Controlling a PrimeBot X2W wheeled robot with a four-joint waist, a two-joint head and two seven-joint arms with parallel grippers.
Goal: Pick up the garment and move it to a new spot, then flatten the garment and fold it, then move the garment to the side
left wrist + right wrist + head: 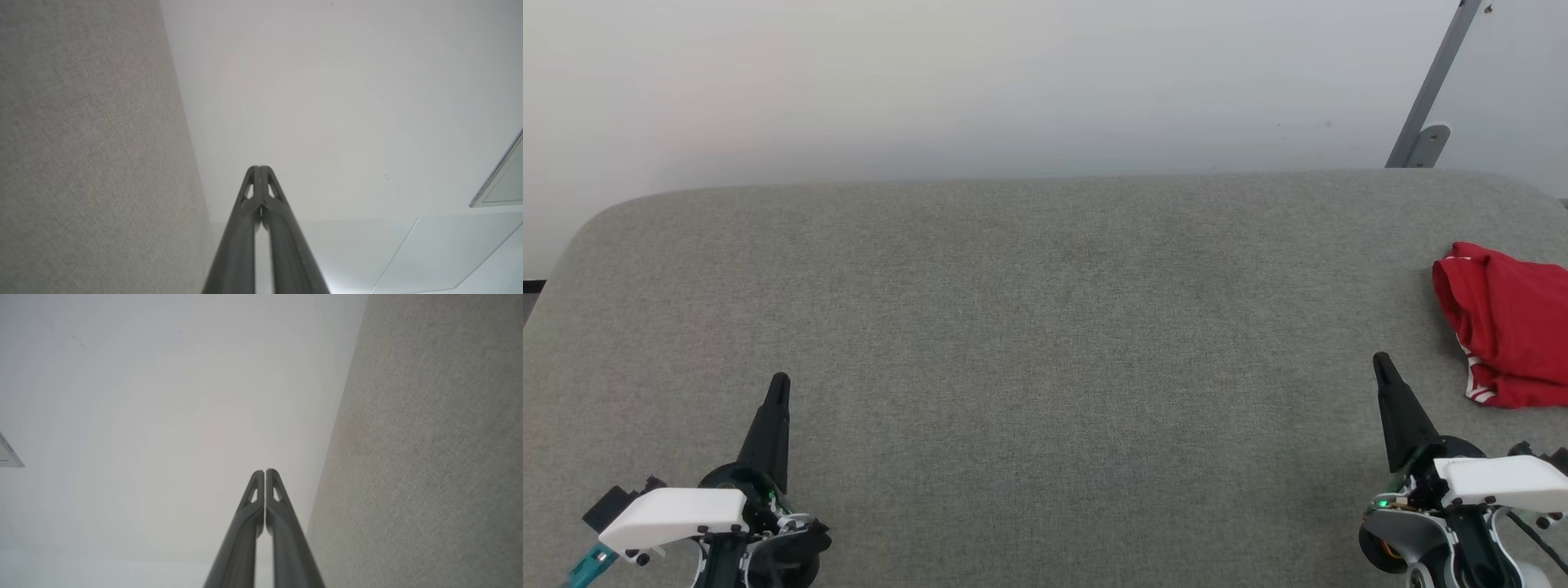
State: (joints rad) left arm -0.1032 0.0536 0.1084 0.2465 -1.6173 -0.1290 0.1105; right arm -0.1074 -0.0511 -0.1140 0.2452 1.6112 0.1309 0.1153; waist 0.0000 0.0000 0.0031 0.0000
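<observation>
Because both arms rest at the near edge of the tabletop [1045,343], one at each lower corner of the head view, the working area between them is unobstructed. The left end effector [779,382] has its two fingers pressed together into a single point and holds nothing; the left wrist view confirms that the tips meet with no cloth between them. The right end effector [1380,361] is likewise fully closed and empty, its fingers aimed away from the robot toward the wall. Neither unit touches the garment [1511,327]. That item lies farther out, at the right-hand side of the tabletop, beyond and to the right of the right end effector's tip and apart from it; the frame edge cuts off part of it. It rests as a compact red bundle with its layers doubled over and a white-striped edge showing at its near corner. This position suggests a piece set aside to keep the centre free; whether the fold is complete cannot be determined. Behind the tabletop stands a plain pale wall [1013,82], with a grey metal strut [1433,90] leaning at the far right.
</observation>
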